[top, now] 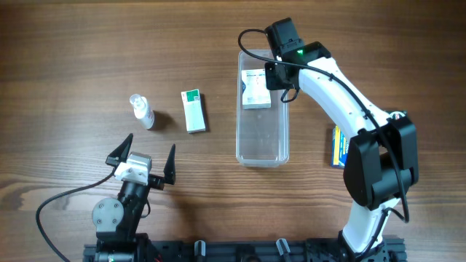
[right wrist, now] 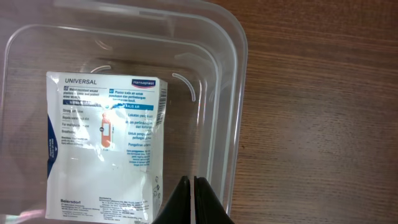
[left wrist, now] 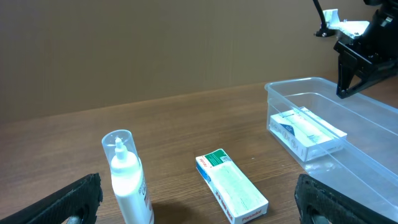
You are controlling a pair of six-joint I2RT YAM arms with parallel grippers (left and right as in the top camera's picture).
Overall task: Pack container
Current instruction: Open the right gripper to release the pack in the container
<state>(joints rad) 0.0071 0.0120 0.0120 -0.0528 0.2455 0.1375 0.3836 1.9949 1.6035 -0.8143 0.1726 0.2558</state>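
Clear container [top: 262,138] mid-table, long axis running away from the arm bases, plaster box [top: 255,89] flat at its far end, near half bare, right gripper [right wrist: 189,198] pinched closed, empty, over the far right wall, left gripper [top: 145,159] spread wide, well left of the container

The right gripper [right wrist: 193,188] shows at the bottom edge as two dark fingertips pressed together, with only a thin line between them. They hang over the inside of the clear container [right wrist: 231,93], close to its right wall. A white box [right wrist: 106,149] lies flat on the container's floor, in the left part, with the word UNIVERSAL and blue print on its face. Its lower right corner is just beside the fingertips. Right of the rim is the brown wooden table [right wrist: 323,112]
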